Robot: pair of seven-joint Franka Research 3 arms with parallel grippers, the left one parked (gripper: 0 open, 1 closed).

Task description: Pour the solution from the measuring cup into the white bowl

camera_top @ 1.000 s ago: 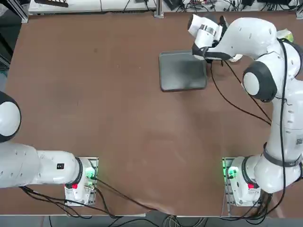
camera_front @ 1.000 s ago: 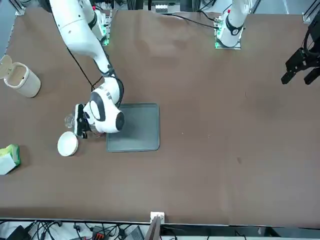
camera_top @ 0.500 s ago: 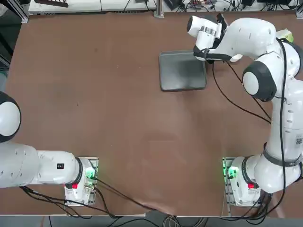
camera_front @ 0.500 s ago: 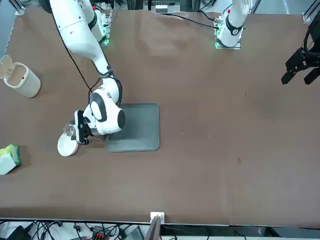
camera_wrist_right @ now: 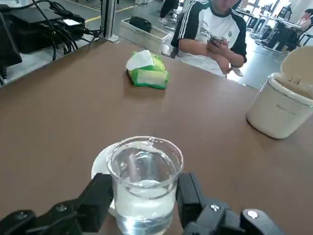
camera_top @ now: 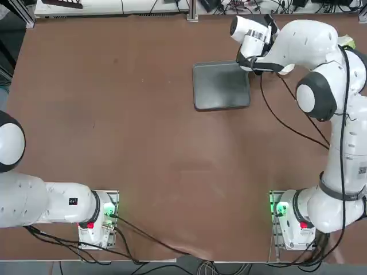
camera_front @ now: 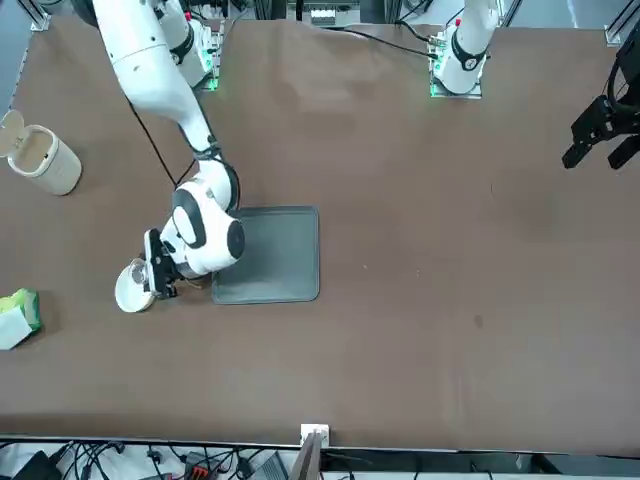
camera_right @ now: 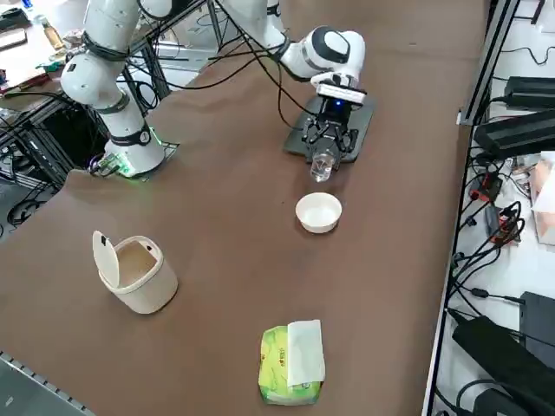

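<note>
Right wrist view shows the right gripper with jaws pinching the small clear measuring cup, liquid inside, held over the small round white bowl on the brown table. No legible writing shows on the green tissue pack or the cream lidded bin. Beyond the table edge sits a person in a striped shirt. A grey tray lies nearby.

Clear cup, matt table, glossy arm

The measuring cup looks like clear glossy glass or plastic; the white bowl smooth and glazed. The brown table is matt, the grey tray dull, the right gripper matt black plastic.
</note>
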